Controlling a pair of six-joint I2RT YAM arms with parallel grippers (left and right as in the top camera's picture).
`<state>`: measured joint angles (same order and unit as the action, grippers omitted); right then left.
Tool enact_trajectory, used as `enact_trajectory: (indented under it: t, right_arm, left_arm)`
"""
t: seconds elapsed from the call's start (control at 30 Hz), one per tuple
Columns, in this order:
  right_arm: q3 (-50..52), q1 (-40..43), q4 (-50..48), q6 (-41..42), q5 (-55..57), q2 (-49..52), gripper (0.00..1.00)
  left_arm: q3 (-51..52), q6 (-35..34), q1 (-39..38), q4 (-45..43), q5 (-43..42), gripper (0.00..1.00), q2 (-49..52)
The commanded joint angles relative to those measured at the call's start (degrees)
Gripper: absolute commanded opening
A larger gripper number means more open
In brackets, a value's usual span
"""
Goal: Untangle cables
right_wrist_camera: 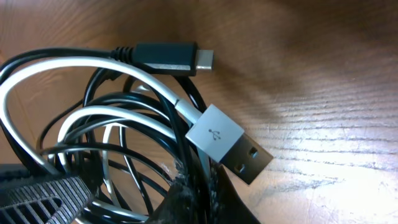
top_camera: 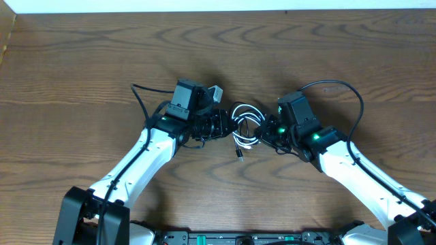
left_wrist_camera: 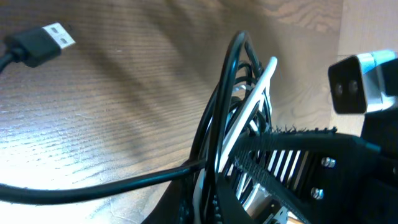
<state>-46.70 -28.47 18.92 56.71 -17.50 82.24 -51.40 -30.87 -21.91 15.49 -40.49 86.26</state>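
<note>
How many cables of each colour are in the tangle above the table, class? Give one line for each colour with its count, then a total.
White cable: 1
Black cable: 1
Total: 2

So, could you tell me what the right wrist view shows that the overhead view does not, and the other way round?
Only the right wrist view shows the plug ends in detail: a white USB plug with its logo, and a smaller black plug above it. Only the overhead view shows both arms, with the left gripper and right gripper at either side of the tangle. Both show the white and black cables looped together above the wooden table.
</note>
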Motion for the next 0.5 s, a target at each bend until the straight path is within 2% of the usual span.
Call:
enact_trajectory:
  t: [0.0,0.07,0.1,0.23,0.47]
  right_arm:
    - [0.33,-0.46,-0.63,-4.98,1.70,0.28,0.01]
    - [0.33,-0.46,-1.42,-9.84,0.48,0.28,0.01]
    - [0.33,-0.46,-2.12,-12.59,-0.92,0.28,0.01]
    - [0.33,-0.44,-6.54,-18.71,-5.73,0.28,0.01]
    - [0.33,-0.46,-12.26,-19.32,-7.02,0.28,0.01]
  left_arm:
    - [-1.01,3.39,-0.13,1.01,-0.57,0.29,-0.33]
    - [-0.96,3.45,-0.13,2.27,0.46,0.48,-0.33]
    - [-0.87,3.72,-0.13,2.60,0.66,0.52,-0.33]
    - [-0.66,6.19,-0.13,4.46,0.61,0.53,-0.33]
    - [-0.59,11.32,-0.13,9.14,0.68,0.53,-0.33]
